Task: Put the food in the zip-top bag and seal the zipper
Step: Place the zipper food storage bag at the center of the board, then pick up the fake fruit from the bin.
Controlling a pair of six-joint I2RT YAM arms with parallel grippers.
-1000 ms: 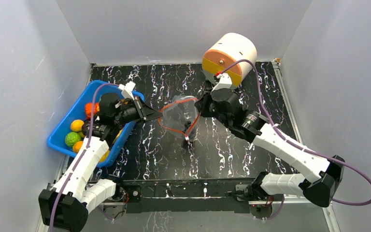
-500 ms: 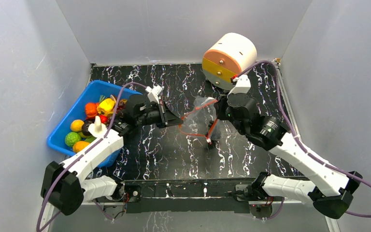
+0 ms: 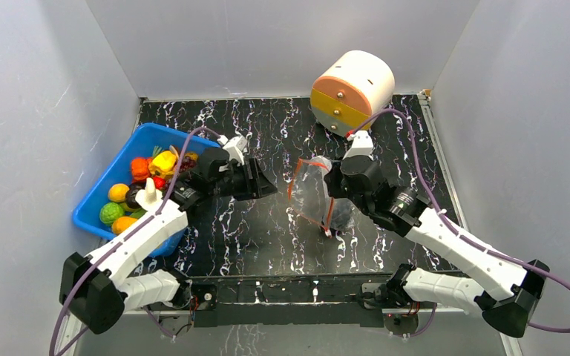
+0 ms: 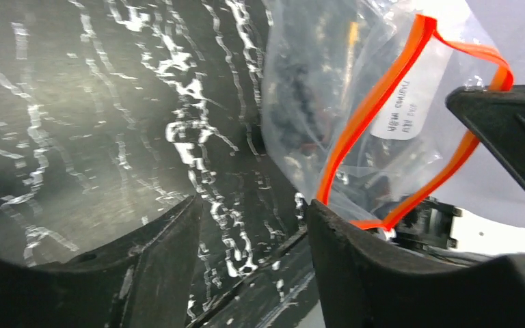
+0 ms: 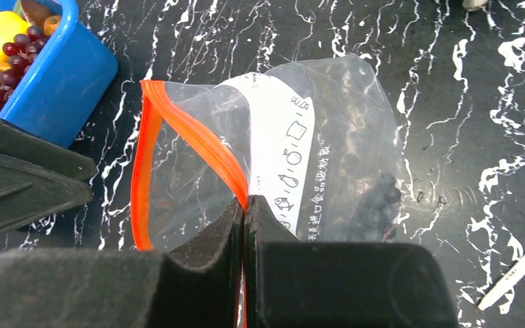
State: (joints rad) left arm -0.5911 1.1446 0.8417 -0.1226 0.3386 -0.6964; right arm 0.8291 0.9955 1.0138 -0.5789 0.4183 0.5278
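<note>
The zip-top bag (image 5: 355,137) looks limp and slippery, best held by its stiffer zipper (image 5: 198,140), where the right gripper (image 5: 245,201) pinches it; the left gripper (image 4: 251,205) is spread, empty.

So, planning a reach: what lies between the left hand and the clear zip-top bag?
Only bare black marbled tabletop separates left hand and clear plastic bag, top view.

The left arm stretched toward the zip-top bag (image 3: 310,199) from its left. The left gripper (image 3: 258,183) hung just beside the bag, jaws apart and empty. The right arm angled in from the bag's right, the right gripper (image 5: 245,202) pinched tight on the bag's mouth edge.
</note>
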